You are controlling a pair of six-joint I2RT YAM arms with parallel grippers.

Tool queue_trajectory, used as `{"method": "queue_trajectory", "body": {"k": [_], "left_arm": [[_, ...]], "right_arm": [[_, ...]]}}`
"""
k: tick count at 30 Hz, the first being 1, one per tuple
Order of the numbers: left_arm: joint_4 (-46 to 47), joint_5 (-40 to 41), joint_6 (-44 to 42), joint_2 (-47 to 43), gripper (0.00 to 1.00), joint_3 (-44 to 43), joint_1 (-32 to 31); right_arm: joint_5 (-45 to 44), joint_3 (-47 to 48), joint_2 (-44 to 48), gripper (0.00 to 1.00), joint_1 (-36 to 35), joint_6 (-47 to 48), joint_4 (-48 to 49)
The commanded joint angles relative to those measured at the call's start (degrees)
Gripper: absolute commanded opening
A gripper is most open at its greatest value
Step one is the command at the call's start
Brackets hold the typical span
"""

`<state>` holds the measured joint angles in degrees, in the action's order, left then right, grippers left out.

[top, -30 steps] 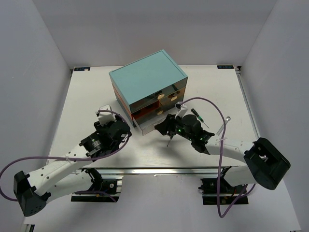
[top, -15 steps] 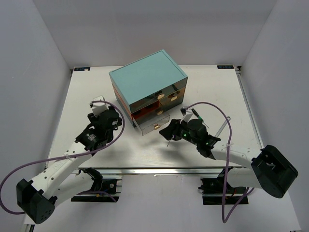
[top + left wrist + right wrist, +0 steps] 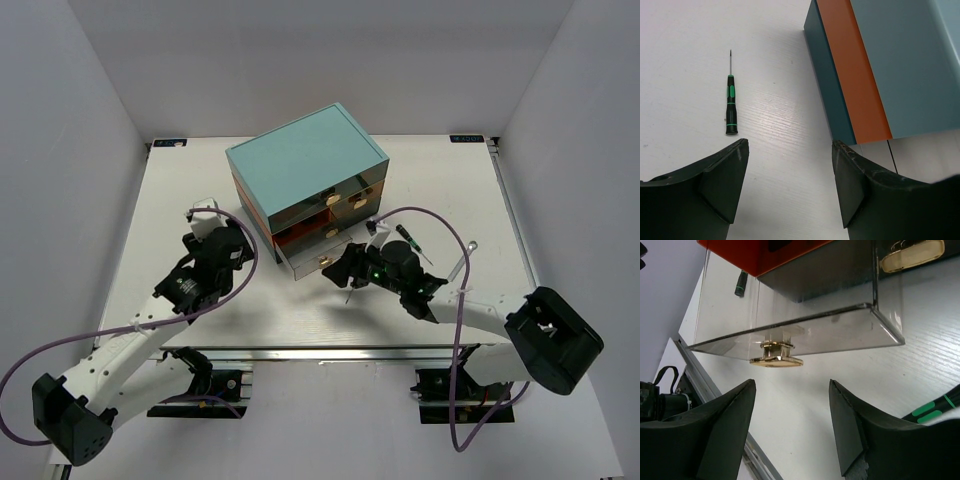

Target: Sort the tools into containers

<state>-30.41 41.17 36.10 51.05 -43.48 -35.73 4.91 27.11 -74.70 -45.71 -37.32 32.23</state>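
The chest [image 3: 305,160] with a teal top stands mid-table. Its lower clear drawer [image 3: 312,260] is pulled out toward me. In the right wrist view this drawer [image 3: 805,327] shows its cream knob [image 3: 776,360] just above my open, empty right gripper [image 3: 792,390]. A green-black screwdriver handle [image 3: 932,407] lies at that view's lower right. My right gripper [image 3: 345,270] sits in front of the drawer. My left gripper [image 3: 235,245] is open and empty left of the chest, with a screwdriver [image 3: 730,107] lying ahead of it [image 3: 790,150]. Another screwdriver [image 3: 410,243] and the silver wrench [image 3: 466,258] lie right of the chest.
The chest's teal and orange side [image 3: 850,85] fills the right of the left wrist view. Other drawers with cream knobs [image 3: 356,202] are closed. A metal rail [image 3: 330,352] runs along the table's near edge. Purple cables loop beside both arms.
My left gripper has drawn back to the left, away from the drawer's side. My right gripper backed off a little and has come back close to the drawer's knob.
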Motion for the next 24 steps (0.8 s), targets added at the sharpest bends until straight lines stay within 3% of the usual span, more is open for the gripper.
{"method": "queue_trajectory", "body": {"k": [1,14,21,24], "left_arm": [[-1.0,-0.4,1.1,-2.3,0.77,0.9,0.4],[-3.1,-0.3,3.3,-4.9,0.77,2.5,0.4],[-2.6,-0.5,3.6,-4.7,0.77,3.2,0.4],[-2.1,-0.7,3.6,-4.6,0.77,3.6,0.4]], "right_arm": [[0.8,3.6,-1.6,0.66,0.2,-0.1,4.1],[0.2,8.9,-7.5,0.63,0.0,0.0,3.7],[-0.6,7.5,-6.5,0.38,0.0,0.2,3.3],[-0.4,6.0,-4.9,0.34,0.0,0.2,2.8]]}}
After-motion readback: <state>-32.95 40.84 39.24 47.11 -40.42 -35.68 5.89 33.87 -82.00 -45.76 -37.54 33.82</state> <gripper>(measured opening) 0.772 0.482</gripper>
